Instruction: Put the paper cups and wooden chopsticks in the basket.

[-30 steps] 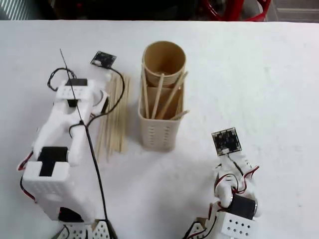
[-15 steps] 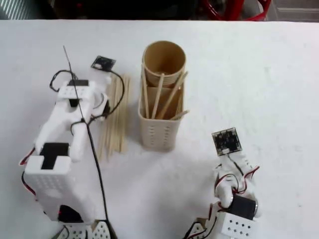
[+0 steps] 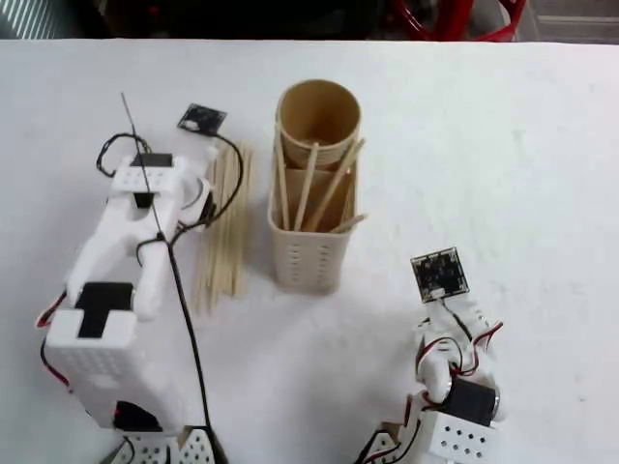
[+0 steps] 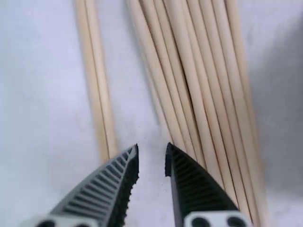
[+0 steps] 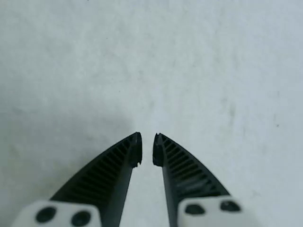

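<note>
White table (image 3: 522,145) carrying everything. Over it, left gripper (image 4: 152,150) hovering above loose wooden chopsticks (image 4: 189,85), jaws slightly parted, pinching nothing. Farther off, right gripper (image 5: 147,142) sitting over bare table, jaws nearly pressed together, empty. Loose sticks lying flat just beside basket (image 3: 309,253); paper cup (image 3: 318,111) and several sticks sitting inside. Sticks likely handling light, stiff, smooth, rolling easily; pinching across mid-length looking safest. Basket wall crowding one side of bundle; open table lying beyond stick ends.
</note>
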Controlling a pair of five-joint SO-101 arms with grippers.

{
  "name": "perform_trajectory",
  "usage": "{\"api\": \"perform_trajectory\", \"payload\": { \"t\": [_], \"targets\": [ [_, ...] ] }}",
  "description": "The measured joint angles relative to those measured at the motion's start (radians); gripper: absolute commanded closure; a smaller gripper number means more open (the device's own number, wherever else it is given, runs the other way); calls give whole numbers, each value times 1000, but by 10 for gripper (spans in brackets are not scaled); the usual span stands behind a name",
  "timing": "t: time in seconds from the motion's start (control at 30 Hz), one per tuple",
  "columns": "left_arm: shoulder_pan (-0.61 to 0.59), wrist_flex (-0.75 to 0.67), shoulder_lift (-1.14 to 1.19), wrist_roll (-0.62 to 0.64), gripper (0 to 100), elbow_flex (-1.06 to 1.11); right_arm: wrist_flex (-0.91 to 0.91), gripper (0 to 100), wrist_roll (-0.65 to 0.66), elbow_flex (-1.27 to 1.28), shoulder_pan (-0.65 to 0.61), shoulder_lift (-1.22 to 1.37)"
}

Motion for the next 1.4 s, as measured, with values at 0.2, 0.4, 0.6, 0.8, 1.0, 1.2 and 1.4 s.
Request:
{"api": "perform_trajectory", "payload": {
  "t": [0.2,0.4,0.6,0.8,1.0,1.2,1.4],
  "targets": [
    [2,-58,-78,-2,884,101,0,942,0,0,0,0],
    [72,-61,-98,-20,884,120,0,942,0,0,0,0],
    [64,-91,-92,-8,884,120,0,942,0,0,0,0],
    [51,-64,20,-8,887,37,0,942,0,0,0,0],
    [6,-38,31,-8,887,8,0,942,0,0,0,0],
    [-14,-38,31,-8,887,8,0,942,0,0,0,0],
    [11,-38,31,-6,888,8,0,942,0,0,0,0]
  ]
}}
